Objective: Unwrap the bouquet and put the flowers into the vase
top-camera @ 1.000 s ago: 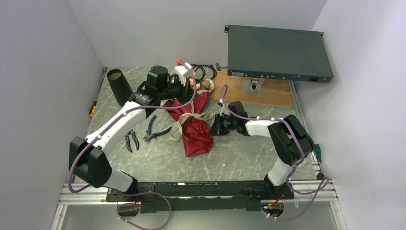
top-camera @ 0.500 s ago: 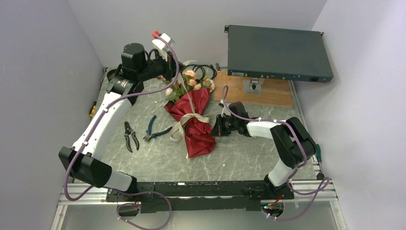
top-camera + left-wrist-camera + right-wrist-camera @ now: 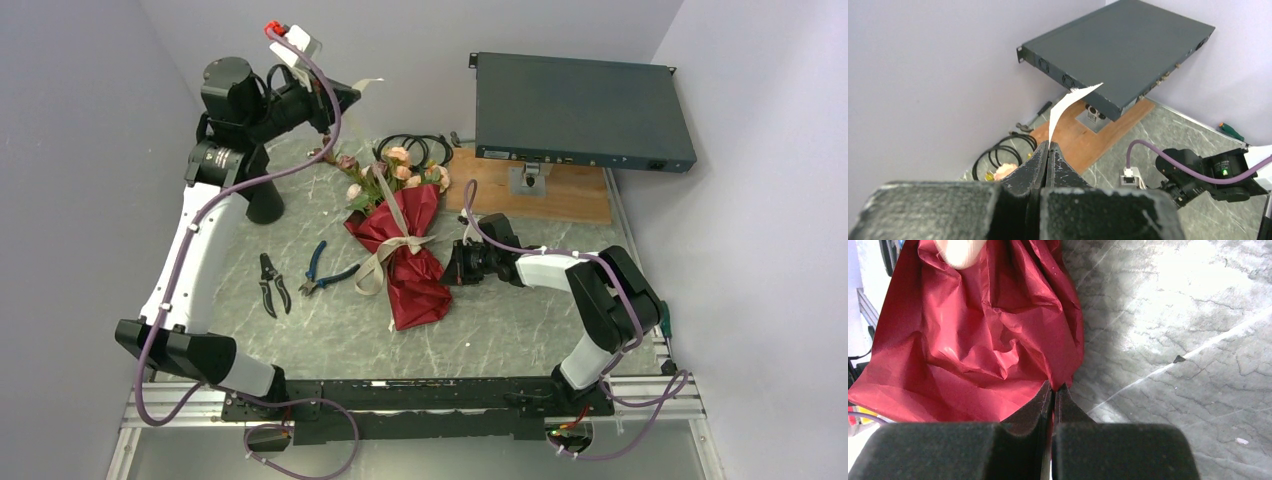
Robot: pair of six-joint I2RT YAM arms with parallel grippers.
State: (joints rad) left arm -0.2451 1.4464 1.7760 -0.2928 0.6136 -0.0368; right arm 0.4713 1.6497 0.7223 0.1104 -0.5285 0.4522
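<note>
The bouquet [image 3: 405, 255] lies mid-table in crinkled red paper [image 3: 973, 340], its beige ribbon [image 3: 398, 245] still round the middle. The flowers [image 3: 395, 170], pink and peach roses, point toward the back wall. My left gripper [image 3: 352, 93] is raised high over the back left, shut on a pale strip of ribbon [image 3: 1068, 102] that sticks out past its tips [image 3: 1049, 144]. My right gripper [image 3: 449, 265] rests low at the bouquet's right side, shut on the paper's edge [image 3: 1053, 387]. Only the lower part of the dark vase [image 3: 265, 205] shows behind my left arm.
Blue-handled pliers [image 3: 325, 270] and black cutters [image 3: 272, 285] lie left of the bouquet. A coiled black cable [image 3: 415, 150] sits behind the roses. A grey rack unit [image 3: 580, 110] stands over a wooden board [image 3: 565, 195] at the back right. A green screwdriver [image 3: 663, 318] lies at the right edge.
My left arm has risen from over the flowers, up and to the back left, jaws shut, uncovering the roses and hiding most of the vase. The right arm has stayed still.
</note>
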